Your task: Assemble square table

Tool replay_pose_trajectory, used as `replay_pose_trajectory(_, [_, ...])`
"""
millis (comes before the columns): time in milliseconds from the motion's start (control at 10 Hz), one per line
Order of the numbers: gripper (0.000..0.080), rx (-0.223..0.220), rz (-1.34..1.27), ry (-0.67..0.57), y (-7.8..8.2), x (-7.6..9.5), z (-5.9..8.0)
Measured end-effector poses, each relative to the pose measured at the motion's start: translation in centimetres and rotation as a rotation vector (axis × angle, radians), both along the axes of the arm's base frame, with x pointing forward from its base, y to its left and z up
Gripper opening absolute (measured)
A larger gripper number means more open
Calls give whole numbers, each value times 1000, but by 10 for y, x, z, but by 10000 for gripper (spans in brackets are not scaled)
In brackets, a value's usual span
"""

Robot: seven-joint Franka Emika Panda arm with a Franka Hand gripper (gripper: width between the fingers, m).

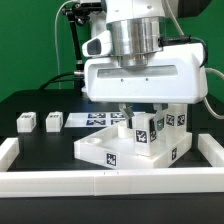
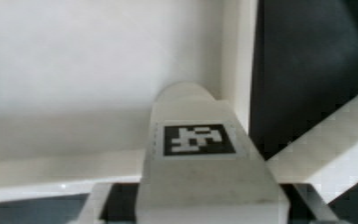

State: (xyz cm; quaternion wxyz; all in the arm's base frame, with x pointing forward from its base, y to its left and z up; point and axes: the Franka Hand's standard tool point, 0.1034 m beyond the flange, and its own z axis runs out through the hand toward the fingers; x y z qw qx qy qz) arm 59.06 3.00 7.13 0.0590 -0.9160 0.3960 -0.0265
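Observation:
The square table top (image 1: 105, 152) is a white tray with a raised rim and black-white tags, lying at the table's middle. My gripper (image 1: 138, 110) is directly above it and is shut on a white tagged leg (image 1: 143, 131) that stands upright on the top. In the wrist view the leg (image 2: 197, 135) sits between my fingers (image 2: 105, 205), with my gripper (image 2: 208, 205) over the tray's inside (image 2: 87, 80) next to its rim (image 2: 240, 50). One more tagged leg stands at the top's far corner, toward the exterior view's right. Two loose legs (image 1: 25, 122) (image 1: 53, 121) lie toward its left.
The marker board (image 1: 98, 118) lies behind the top. Long white border rails run along the front (image 1: 100, 182), the exterior view's left (image 1: 8, 150) and its right (image 1: 212, 150). A white slanted part (image 2: 327, 150) shows beside the held leg in the wrist view.

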Motion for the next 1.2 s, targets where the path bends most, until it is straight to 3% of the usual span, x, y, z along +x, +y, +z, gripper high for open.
replay_pose_trajectory(200, [294,22,-244,34,10,-1,-1])
replay_pose_trajectory(700, [298,61,-388,55,15,-2,-1])
replay_pose_trajectory(800, [488,59,-372,53,15,-2,-1])
replay_pose_trajectory(900, [601,52,-269,42,15,-1,0])
replay_pose_trajectory(1200, [647,26,69,18,20,-2,0])
